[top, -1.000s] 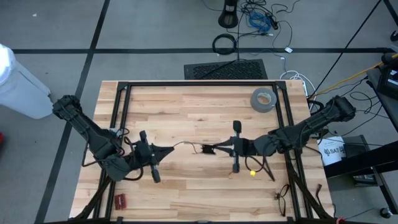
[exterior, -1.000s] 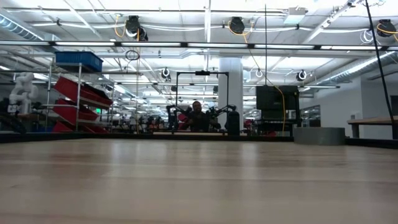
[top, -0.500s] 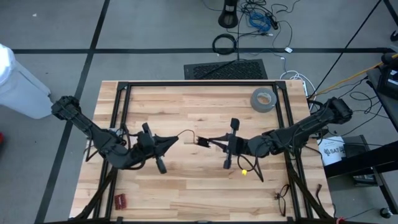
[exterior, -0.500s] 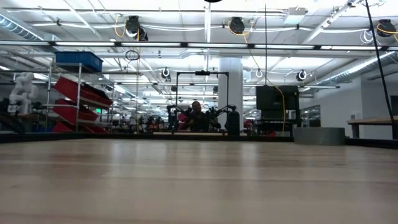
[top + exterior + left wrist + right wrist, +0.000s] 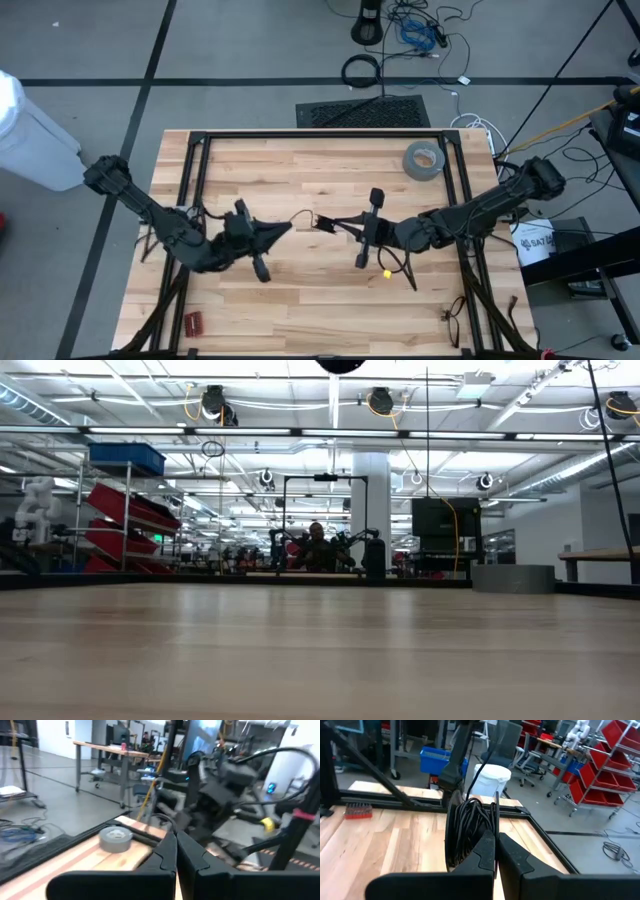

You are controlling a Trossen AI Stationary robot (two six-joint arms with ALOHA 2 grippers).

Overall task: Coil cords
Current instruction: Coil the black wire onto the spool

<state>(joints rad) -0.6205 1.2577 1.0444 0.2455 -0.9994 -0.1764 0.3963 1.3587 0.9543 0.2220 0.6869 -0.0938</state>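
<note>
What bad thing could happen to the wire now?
1. The right hand is shut on a bundle of the black wire; the loops look loose and might spring apart.
2. The thin strand runs to the shut left hand; pulling the arms apart could yank it free or tangle it.

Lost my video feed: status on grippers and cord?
Left gripper shut on cord. Right gripper shut on its coiled bundle, mid-table. Tape roll far off, nothing in the way.
</note>
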